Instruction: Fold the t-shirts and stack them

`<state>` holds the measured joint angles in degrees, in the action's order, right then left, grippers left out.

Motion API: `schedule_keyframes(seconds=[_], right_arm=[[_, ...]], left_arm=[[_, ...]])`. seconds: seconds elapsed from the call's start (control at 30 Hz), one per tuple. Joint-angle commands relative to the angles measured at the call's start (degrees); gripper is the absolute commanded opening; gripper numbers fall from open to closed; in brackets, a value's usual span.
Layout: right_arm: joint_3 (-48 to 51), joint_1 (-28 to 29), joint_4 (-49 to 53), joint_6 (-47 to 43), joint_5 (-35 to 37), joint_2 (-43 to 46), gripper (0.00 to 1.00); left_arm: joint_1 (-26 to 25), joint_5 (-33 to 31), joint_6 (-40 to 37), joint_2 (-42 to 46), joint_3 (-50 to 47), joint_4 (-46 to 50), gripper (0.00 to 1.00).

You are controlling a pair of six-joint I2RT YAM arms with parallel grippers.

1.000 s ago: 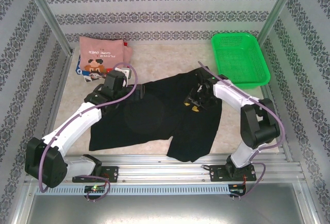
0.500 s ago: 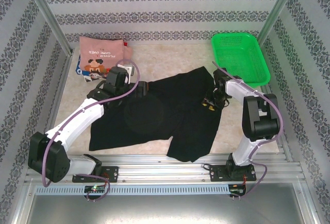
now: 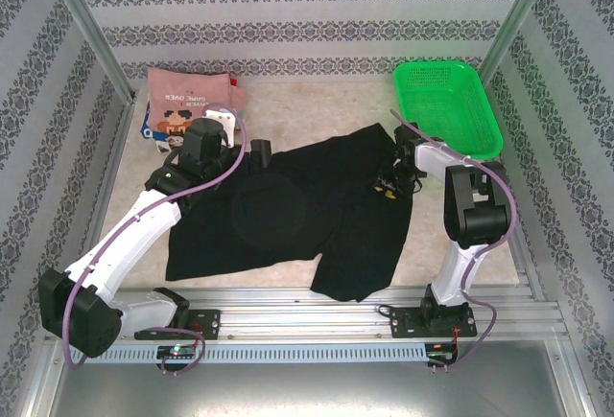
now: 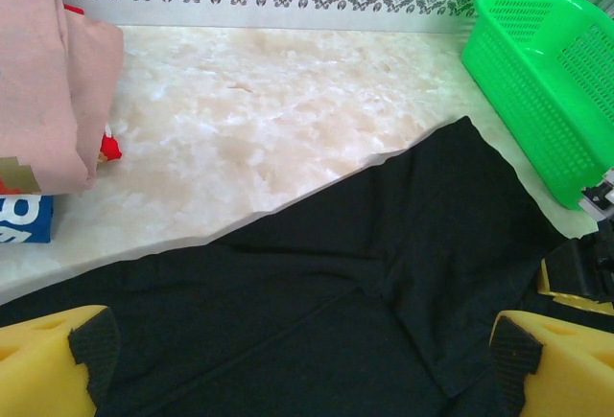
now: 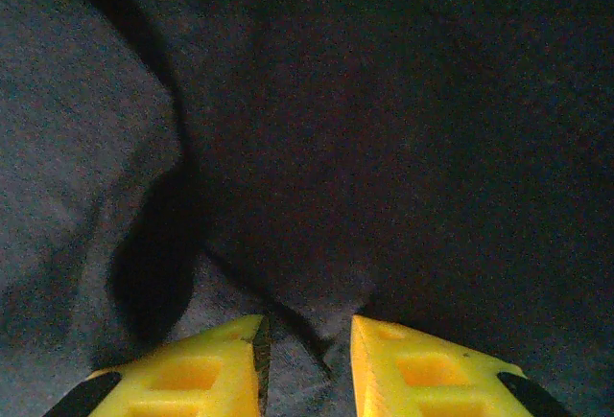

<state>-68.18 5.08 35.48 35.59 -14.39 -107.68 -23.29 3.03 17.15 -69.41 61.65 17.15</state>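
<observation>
Marble tabletop holds three t-shirts and one green basket.

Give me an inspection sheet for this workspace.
Surface: marbled tabletop, partly covered.
Job's things: black shirt spread out, centre; pink shirt folded atop blue-and-white shirt, far left.
Clutter: green basket, far right, empty.
Pincers: left pincer open above black shirt; right pincer narrow, cloth fold between its fingers, grip unclear.
Cables: purple cables looped along both arms.
Surroundings: patterned walls, metal frame.
</observation>
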Motion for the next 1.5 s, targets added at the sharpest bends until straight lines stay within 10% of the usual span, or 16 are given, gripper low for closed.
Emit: schedule_keyframes(seconds=[0.0, 0.53, 0.7, 0.97, 1.17, 1.47], right_arm=[[-2.12, -0.46, 0.16, -1.22, 0.11, -2.13, 0.3], [-7.08, -1.84, 6.36, -1.92, 7.28, -1.52, 0.0], [-8.61, -1.65, 7.8, -1.88, 6.14, -1.17, 0.33], [0.61, 0.48, 23.43, -5.42, -3.76, 19.79, 0.58], [10.45, 11.76, 37.67, -0.46, -6.27, 33.0, 0.6], [19.88, 13.1, 27.62, 2.4, 0.59, 30.47, 0.52]], left_arm=[[-0.44, -0.57, 0.41, 1.37, 0.65, 0.85, 1.0], [0.91, -5.34, 3.59, -2.65, -1.93, 2.86, 1.0], [2.76, -4.65, 6.73, -6.87, -0.99, 5.99, 1.0], [4.75, 1.01, 23.71, 3.11, -2.55, 31.12, 1.0], [6.16, 3.04, 37.63, 10.02, -13.17, 41.99, 1.0], [15.56, 2.23, 33.04, -0.55, -16.44, 31.88, 0.95]])
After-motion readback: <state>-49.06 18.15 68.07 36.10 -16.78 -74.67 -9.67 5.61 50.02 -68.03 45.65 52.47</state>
